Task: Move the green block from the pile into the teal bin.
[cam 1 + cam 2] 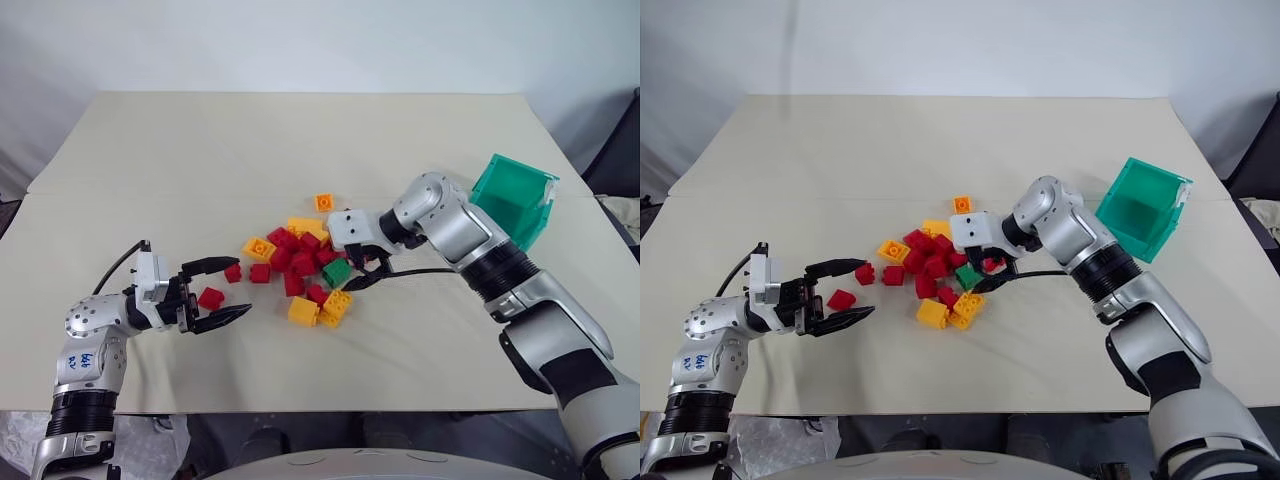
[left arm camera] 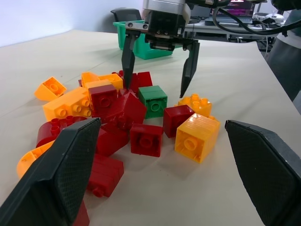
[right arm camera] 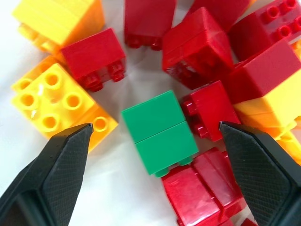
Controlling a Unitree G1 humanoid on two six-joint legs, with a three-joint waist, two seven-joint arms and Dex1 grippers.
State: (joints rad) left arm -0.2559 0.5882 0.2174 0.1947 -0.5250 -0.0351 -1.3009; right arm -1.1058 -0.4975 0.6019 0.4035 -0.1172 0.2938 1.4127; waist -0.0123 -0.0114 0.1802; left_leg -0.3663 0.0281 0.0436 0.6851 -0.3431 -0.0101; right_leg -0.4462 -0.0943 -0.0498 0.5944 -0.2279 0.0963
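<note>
The green block (image 1: 337,272) lies at the pile's (image 1: 296,258) right edge, among red and orange-yellow bricks. My right gripper (image 1: 352,272) points down over it, open, with its two fingers on either side of the green block (image 3: 160,132) and not touching it. From the left wrist, the right gripper (image 2: 155,88) hangs just above the green block (image 2: 153,100). My left gripper (image 1: 243,288) rests open at the pile's left side, a loose red brick (image 1: 211,297) lying between its fingers. The teal bin (image 1: 515,200) stands tilted on the table at the right.
One orange-yellow brick (image 1: 323,202) lies apart, behind the pile. Two red bricks (image 1: 247,272) sit just left of the pile near my left fingertips. The beige table (image 1: 300,140) has free room across its far half and along the front.
</note>
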